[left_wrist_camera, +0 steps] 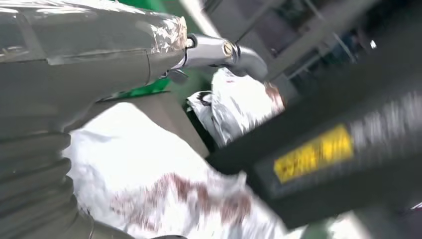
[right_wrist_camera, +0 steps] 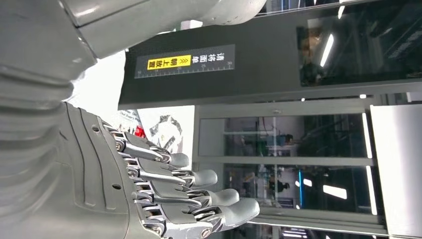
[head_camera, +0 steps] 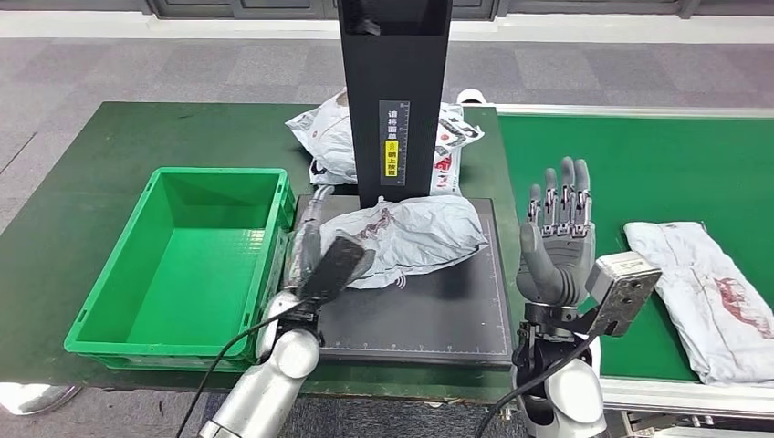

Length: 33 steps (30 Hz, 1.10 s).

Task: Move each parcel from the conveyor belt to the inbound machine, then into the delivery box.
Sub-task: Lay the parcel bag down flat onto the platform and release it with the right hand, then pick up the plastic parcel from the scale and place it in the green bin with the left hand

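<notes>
Now | left hand (head_camera: 310, 242) lies at the near-left edge of the grey parcel (head_camera: 420, 233) on the inbound machine's black plate (head_camera: 456, 310), grip unclear | right hand (head_camera: 557, 237) raised, fingers straight and apart, empty | another parcel (head_camera: 707, 292) on conveyor belt (head_camera: 639, 164) | green delivery box (head_camera: 192, 265) left of the plate

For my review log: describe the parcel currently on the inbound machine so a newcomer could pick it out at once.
Find the black upright column mid-table; at its foot lies a dark flat platform, beside the green bin. The grey parcel lies on that platform, crumpled, with a reddish print, the left hand at its edge. The other parcels lie behind the column and on the belt.
</notes>
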Tool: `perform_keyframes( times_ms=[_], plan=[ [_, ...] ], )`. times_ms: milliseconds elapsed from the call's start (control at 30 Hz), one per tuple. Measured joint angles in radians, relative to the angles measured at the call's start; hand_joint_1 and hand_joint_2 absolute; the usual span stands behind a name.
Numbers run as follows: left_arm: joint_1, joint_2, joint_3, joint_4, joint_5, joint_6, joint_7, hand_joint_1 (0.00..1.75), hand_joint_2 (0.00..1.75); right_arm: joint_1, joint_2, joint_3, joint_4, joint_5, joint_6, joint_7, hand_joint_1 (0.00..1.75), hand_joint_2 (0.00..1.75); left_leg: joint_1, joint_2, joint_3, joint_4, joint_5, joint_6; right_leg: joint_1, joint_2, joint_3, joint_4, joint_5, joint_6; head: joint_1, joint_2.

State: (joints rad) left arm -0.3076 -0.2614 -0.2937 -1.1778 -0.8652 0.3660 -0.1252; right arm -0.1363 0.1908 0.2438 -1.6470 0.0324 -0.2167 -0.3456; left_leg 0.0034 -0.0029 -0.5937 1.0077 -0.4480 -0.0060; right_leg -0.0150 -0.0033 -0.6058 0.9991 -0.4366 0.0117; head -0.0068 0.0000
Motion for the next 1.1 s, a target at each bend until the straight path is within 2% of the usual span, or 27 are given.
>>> perform_keyframes(
  times_ms=[167, 300, 533, 700, 867, 1000, 1100],
  plan=[
    [-0.08, -0.004, -0.071, 0.069, -0.201, -0.093, 0.106, 0.0, 1.75, -0.017, 0.006, 0.0, 0.045, -0.005, 0.01, -0.014, 0.0, 1.75, 0.0, 0.0, 0.0, 0.0, 0.0, 0.0, 0.0, 0.0, 0.0, 0.0, 0.0, 0.0, 0.0, 0.0],
    [-0.179, -0.024, -0.12, 0.188, -0.423, -0.258, 0.193, 0.0, 1.75, -0.035, 0.019, 0.0, 0.092, -0.007, 0.049, -0.035, 0.0, 1.75, 0.0, 0.0, 0.0, 0.0, 0.001, 0.0, 0.0, 0.0, 0.0, 0.0, 0.001, 0.0, 0.0, 0.0],
    [-0.275, -0.054, -0.147, 0.329, -0.477, -0.316, 0.198, 0.0, 1.75, -0.043, 0.027, 0.0, 0.135, -0.017, 0.074, -0.048, 0.0, 1.75, 0.0, 0.0, 0.0, 0.0, 0.001, -0.001, 0.0, 0.001, 0.0, 0.001, 0.001, 0.0, 0.0, 0.0],
    [-0.357, -0.06, -0.178, 0.487, -0.55, -0.48, 0.202, 0.0, 1.75, -0.056, 0.028, 0.0, 0.175, -0.047, 0.12, -0.067, 0.0, 1.75, 0.0, 0.0, 0.0, 0.0, 0.001, -0.001, 0.0, 0.001, 0.0, 0.001, 0.001, 0.0, 0.0, 0.0],
    [-0.422, -0.053, -0.192, 0.639, -0.576, -0.521, 0.219, 0.0, 1.75, -0.066, 0.032, 0.0, 0.209, -0.062, 0.128, -0.08, 0.0, 1.75, 0.0, 0.0, 0.0, 0.0, 0.001, -0.001, 0.0, 0.001, 0.0, 0.001, 0.001, -0.001, 0.0, 0.0],
    [-0.465, -0.048, -0.194, 0.705, -0.579, -0.556, 0.234, 1.73, 1.75, -0.075, 0.036, 0.0, 0.221, -0.073, 0.148, -0.076, 0.0, 1.75, 0.0, 0.0, 0.001, 0.0, 0.001, -0.001, 0.0, 0.0, 0.001, 0.001, 0.001, -0.001, 0.0, 0.0],
    [-0.487, -0.042, -0.194, 0.739, -0.588, -0.577, 0.246, 1.75, 1.75, -0.076, 0.043, 0.0, 0.222, -0.076, 0.153, -0.065, 0.0, 1.75, 0.0, 0.0, 0.001, 0.0, 0.001, -0.001, 0.0, 0.001, 0.001, 0.001, 0.001, -0.001, 0.0, 0.0]
  ],
)
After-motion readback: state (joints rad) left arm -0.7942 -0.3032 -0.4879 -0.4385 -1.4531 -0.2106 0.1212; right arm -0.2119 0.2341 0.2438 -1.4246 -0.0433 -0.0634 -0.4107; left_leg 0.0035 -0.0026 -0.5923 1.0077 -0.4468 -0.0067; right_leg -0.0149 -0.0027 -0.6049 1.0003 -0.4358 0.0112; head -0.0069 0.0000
